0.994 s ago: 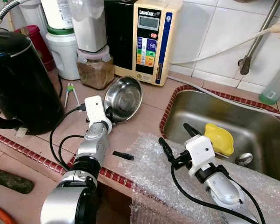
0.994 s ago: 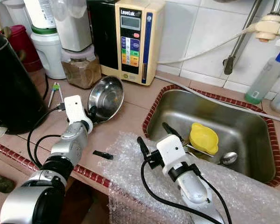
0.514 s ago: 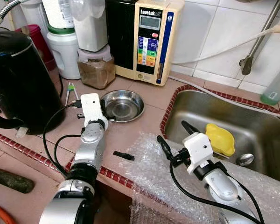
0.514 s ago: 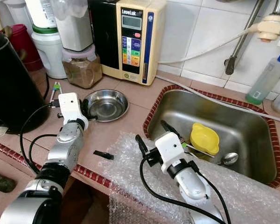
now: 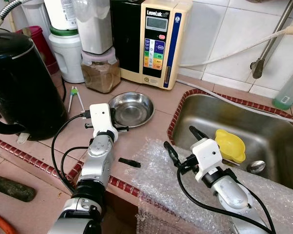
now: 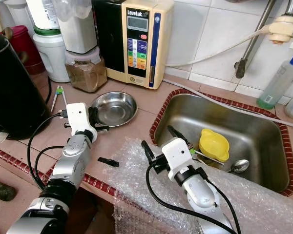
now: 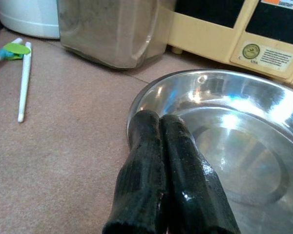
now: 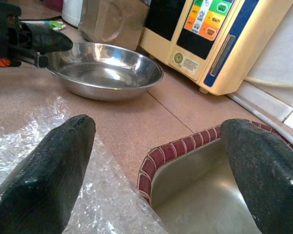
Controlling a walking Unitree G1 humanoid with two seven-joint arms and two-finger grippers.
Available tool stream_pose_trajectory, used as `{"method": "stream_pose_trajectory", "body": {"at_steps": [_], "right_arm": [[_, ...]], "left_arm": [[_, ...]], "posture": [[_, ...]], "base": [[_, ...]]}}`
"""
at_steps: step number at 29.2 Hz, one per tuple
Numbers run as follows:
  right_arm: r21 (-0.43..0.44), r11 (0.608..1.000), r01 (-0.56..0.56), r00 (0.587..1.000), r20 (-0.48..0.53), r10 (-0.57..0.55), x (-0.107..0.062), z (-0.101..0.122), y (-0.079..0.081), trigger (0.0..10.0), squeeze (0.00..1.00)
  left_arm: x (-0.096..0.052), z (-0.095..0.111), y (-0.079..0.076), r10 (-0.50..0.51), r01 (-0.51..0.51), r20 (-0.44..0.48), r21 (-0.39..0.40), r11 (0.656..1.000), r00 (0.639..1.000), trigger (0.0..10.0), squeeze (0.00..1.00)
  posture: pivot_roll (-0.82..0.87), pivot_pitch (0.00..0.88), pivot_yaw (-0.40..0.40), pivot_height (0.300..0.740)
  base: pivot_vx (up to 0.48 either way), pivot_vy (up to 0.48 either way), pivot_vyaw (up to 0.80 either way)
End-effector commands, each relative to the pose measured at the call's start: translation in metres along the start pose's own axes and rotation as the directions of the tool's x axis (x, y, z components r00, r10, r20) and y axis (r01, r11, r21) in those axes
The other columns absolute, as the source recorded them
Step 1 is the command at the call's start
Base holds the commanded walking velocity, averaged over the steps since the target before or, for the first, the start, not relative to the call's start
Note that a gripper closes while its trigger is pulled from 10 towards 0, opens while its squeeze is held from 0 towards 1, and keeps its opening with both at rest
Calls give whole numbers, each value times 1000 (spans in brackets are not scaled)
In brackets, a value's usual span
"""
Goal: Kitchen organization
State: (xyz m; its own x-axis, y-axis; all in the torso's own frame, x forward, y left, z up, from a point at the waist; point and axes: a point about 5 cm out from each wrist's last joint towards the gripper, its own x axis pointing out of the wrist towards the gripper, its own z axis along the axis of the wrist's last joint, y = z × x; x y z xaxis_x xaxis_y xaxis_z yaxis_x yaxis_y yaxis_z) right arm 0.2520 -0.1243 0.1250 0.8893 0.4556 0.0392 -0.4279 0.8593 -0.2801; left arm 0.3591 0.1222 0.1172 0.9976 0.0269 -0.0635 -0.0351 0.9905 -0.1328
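We see a kitchen tabletop (image 5: 146, 131) of reddish-brown tile, with a stainless steel sink (image 5: 278, 146) set into it on the right.

A shallow stainless steel bowl (image 5: 132, 109) sits upright and flat on the tabletop, in front of a cream water ionizer (image 5: 157, 41) with a coloured button panel, and to the left of the sink's red tiled rim.

Our left claw (image 7: 161, 146) is low at the bowl's near left edge. Its two black fingers (image 7: 185, 180) are pressed together, clenched, with their tips resting over the bowl's rim; we cannot tell whether the rim is pinched between them.

Our right claw (image 5: 179, 140) hovers over a sheet of bubble wrap (image 5: 156, 170) at the tabletop's front edge, just beside the sink's near left corner. Its fingers are spread wide apart and grasp nothing.

Inside the sink lies a yellow plastic lid (image 5: 229, 145), with a metal spoon (image 5: 255, 166) near the drain.

A black electric kettle (image 5: 19, 85) stands at the far left. Behind the bowl is a jar of brown powder (image 5: 100, 68), and tweezers with a green tip (image 5: 74, 96) lie nearby. A small black piece (image 5: 129, 162) lies on the tabletop between the two arms.
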Motion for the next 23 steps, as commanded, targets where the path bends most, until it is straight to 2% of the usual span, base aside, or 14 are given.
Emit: {"method": "stream_pose_trajectory", "body": {"at_steps": [1, 8, 13, 14, 16, 17, 23], "right_arm": [[-6, 1000, -1, 1000, 6, 1, 2, 1, -2, 10000, 761], [-4, 1000, -6, 1000, 9, 6, 2, 1, -1, 10000, 761], [-7, 1000, -5, 1000, 9, 5, 3, 0, -2, 10000, 761], [-9, 1000, -3, 1000, 10, 4, 3, 0, -3, 10000, 761], [-9, 1000, -3, 1000, 10, 3, 3, 0, -3, 10000, 761], [-11, 1000, -3, 1000, 11, 3, 3, 1, -3, 10000, 761], [-12, 1000, -8, 1000, 14, 9, 5, 1, -3, 10000, 761]], "left_arm": [[3, 10, -1, 11, -11, 29, -22, 1000, 1000, 0, 0], [2, 36, 3, 11, -11, 200, -1, 1000, 980, 0, 0], [1, 32, 1, 3, -4, 187, 4, 1000, 982, 0, 0], [1, 28, 0, -2, 3, 164, -4, 1000, 986, 2471, 0], [1, 26, -1, -8, 10, 151, -17, 1000, 989, 2471, 0], [1, 25, -2, -3, 9, 137, -48, 999, 991, 10000, 1000], [8, 22, 1, 64, -60, 42, -82, 995, 997, 10000, 1000]], "posture": [[90, 0, -28, 740], [92, 0, -30, 740], [89, 0, -31, 740], [88, 0, -32, 740], [88, 0, -32, 740], [89, 0, -33, 740], [93, 0, -35, 740]], "base": [[0, 0, 0], [0, 0, 0], [0, 0, 0], [0, 0, 0], [0, 0, 0], [0, 0, 0], [0, 0, 0]]}}
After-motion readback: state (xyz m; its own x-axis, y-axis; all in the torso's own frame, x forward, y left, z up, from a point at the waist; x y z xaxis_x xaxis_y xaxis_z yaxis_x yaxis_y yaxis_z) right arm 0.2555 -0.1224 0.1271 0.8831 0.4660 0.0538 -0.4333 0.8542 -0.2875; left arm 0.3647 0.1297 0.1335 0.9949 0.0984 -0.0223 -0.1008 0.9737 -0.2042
